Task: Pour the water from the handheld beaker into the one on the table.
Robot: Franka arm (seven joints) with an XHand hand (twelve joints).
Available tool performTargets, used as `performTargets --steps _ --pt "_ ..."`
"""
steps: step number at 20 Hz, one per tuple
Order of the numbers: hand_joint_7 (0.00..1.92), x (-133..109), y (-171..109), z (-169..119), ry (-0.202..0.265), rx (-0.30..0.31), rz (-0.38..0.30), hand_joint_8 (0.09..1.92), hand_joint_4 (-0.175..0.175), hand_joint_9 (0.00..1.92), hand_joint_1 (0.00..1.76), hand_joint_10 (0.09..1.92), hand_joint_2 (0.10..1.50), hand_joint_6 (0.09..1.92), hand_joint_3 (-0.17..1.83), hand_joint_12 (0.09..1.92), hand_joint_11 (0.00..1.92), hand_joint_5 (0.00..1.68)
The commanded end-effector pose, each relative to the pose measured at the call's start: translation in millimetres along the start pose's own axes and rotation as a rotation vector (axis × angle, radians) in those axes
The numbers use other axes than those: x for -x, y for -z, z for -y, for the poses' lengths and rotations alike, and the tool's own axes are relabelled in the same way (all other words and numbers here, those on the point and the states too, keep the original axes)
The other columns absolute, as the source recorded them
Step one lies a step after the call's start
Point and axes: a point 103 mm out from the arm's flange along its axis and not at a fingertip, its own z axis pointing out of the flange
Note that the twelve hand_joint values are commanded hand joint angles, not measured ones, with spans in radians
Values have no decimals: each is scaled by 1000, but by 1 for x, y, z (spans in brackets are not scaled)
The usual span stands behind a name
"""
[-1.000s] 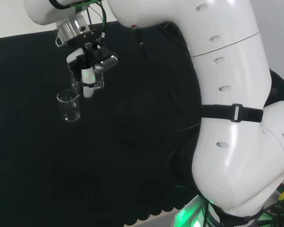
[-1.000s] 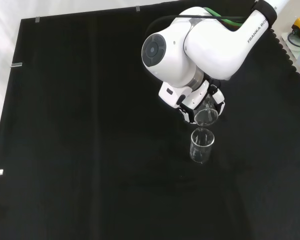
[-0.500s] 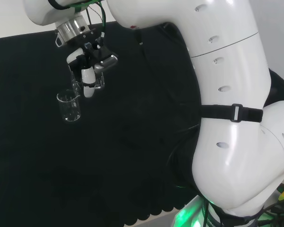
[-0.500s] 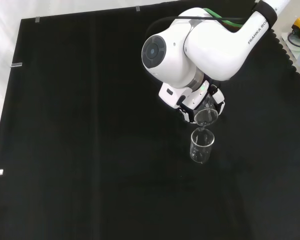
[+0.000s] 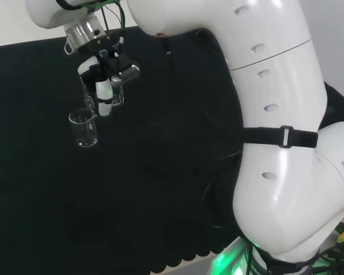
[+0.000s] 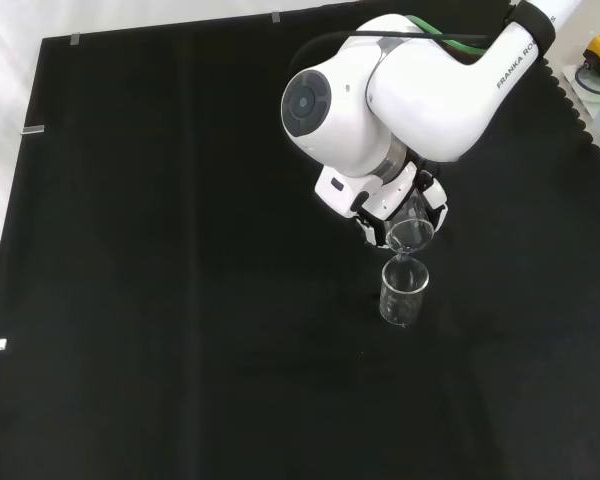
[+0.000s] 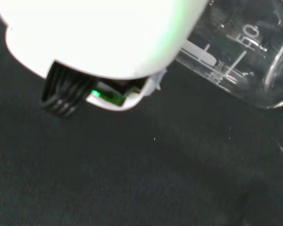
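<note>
1. Since the earlier frames, the hand (image 5: 105, 80) has shifted a little toward the head view's upper left, carrying its beaker with it; the standing beaker has not moved.

2. Its fingers are curled round the handheld beaker (image 6: 411, 232), a small clear vessel tilted with its mouth toward the front camera and its lip just above the rim of the beaker on the desk (image 6: 403, 291).

3. In the head view the beaker on the desk stands upright on the black cloth, just left of and below the hand, its rim close to the tilted vessel.

4. Progress, as a judgement: the pour looks under way or near its end. The lip is lined up over the receiving rim, but no stream of water can be made out, and how much water either vessel holds cannot be told.

5. What seems left: finishing the tilt until the held vessel is drained, then righting it.

6. Materials: both beakers are clear, thin-walled cylinders with flared rims. The wrist view shows white printed graduation marks on the held one's wall.

7. Under them, the desk (image 6: 160, 300) is covered in matte black cloth with a fine, slightly flecked weave. The arm's links are smooth, glossy white shells.
</note>
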Motion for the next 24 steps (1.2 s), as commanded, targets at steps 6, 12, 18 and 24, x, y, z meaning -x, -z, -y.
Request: performTargets --steps 6,12,18,24 --pt "1695 1 -4 -1 2 -6 -10 87 -175 1535 1459 506 425 439 910 689 1338 1347" --pt "1695 -2 0 -1 -1 -5 -1 87 -175 1536 1459 506 425 437 909 688 1341 1347" --pt "1695 -18 11 -6 9 -13 21 87 -175 1537 1459 507 425 436 910 687 1341 1348" --pt "1695 -24 13 -7 5 -24 38 87 -175 1537 1459 508 424 435 911 686 1341 1348"
